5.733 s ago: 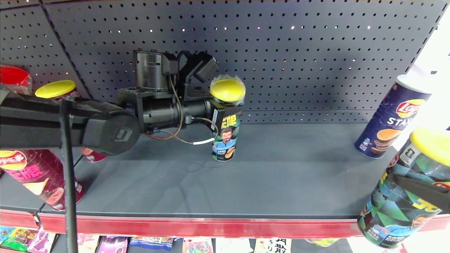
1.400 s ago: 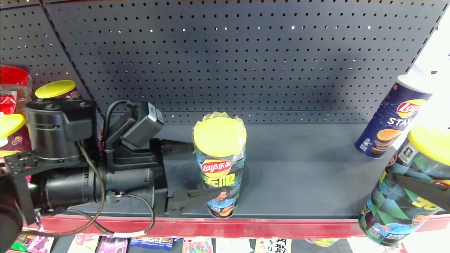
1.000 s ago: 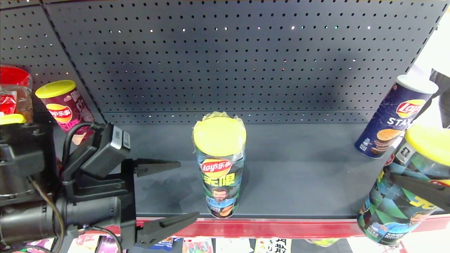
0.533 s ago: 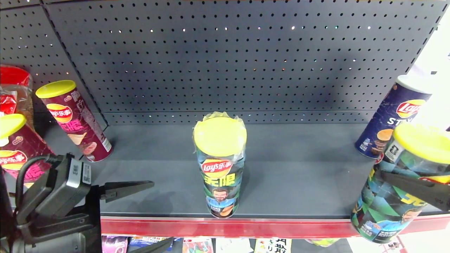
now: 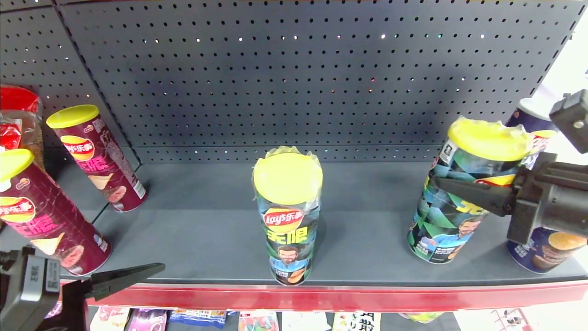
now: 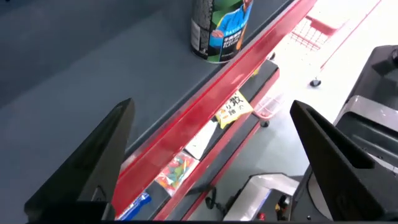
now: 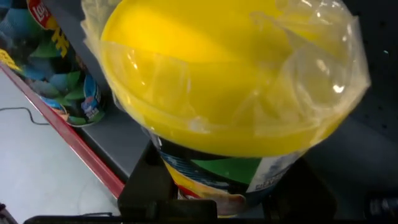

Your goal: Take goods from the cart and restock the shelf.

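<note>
A chip can [image 5: 287,216] with a yellow lid and green-blue wrap stands upright at the shelf's front edge, in the middle; its base also shows [image 6: 221,31]. My right gripper [image 5: 459,186] is shut on a second, matching can [image 5: 452,216], which is tilted over the right part of the shelf with its base low above the surface. That can's lid [image 7: 224,81] is close under the wrist camera. My left gripper [image 6: 211,162] is open, below and left of the shelf's front edge. One finger [image 5: 124,279] points toward the middle can.
Two maroon cans [image 5: 98,156] [image 5: 41,225] lean at the shelf's left end. A blue can [image 5: 544,246] stands behind my right arm, partly hidden. The red shelf lip [image 5: 321,296] runs along the front, the pegboard [image 5: 294,82] behind. Snack packs [image 5: 257,319] hang below. A red cart [image 6: 320,31] stands on the floor.
My left gripper brought the middle can to the front edge, let it go and drew back down to the left. My right gripper carried its can up and left over the shelf.
</note>
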Controlling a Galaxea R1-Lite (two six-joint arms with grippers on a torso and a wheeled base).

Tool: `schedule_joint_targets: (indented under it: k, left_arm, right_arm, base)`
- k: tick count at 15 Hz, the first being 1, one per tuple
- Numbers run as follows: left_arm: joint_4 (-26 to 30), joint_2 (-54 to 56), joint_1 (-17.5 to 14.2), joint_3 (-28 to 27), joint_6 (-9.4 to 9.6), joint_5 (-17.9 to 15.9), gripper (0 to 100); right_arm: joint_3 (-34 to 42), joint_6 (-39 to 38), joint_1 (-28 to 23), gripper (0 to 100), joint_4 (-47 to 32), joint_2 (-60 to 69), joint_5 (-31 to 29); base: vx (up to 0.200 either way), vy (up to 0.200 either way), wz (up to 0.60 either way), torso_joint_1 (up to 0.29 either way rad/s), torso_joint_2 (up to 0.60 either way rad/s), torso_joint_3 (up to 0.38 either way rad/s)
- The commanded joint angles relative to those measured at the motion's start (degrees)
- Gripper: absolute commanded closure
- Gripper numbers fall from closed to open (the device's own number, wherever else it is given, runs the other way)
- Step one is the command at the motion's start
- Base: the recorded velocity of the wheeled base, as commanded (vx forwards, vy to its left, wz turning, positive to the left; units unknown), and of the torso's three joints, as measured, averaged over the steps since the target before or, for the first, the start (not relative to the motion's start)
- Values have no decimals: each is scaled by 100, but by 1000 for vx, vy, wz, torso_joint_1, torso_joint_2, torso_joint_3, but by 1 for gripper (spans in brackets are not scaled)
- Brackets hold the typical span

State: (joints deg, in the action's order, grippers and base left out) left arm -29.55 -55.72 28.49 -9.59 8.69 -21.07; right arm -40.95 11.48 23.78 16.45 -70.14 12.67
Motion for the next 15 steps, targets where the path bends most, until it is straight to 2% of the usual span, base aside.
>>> schedule_joint_targets:
  k: [1,4,7,9,14,15]
  left_arm:
    - [37,255,-1,98,1,32,0]
    - [257,448,-1,124,1,59,0]
    - [723,844,-1,133,-8,155,0]
    - [1048,1116,-1,124,-17,164,0]
    - [1285,1415,-1,168,-377,252,0]
    - [1355,1503,-1,204,-482,393,0]
  right_arm:
    - [-519,-6,232,100,25,-737,8]
    - [-1108,-15,364,100,122,-1309,8]
    - [-1495,-15,469,100,922,-2038,-10]
    - [-1653,-23,592,100,1168,-2311,-45]
    - [-2198,-32,768,100,1186,-2724,-36]
    - [-2312,-32,821,100,1186,-2812,-19]
  base:
    - [0,0,0,0,0,0]
    - [0,0,0,0,0,0]
    - [0,0,0,0,0,0]
    - [0,0,0,0,0,0]
    - [0,0,0,0,0,0]
    - [0,0,0,0,0,0]
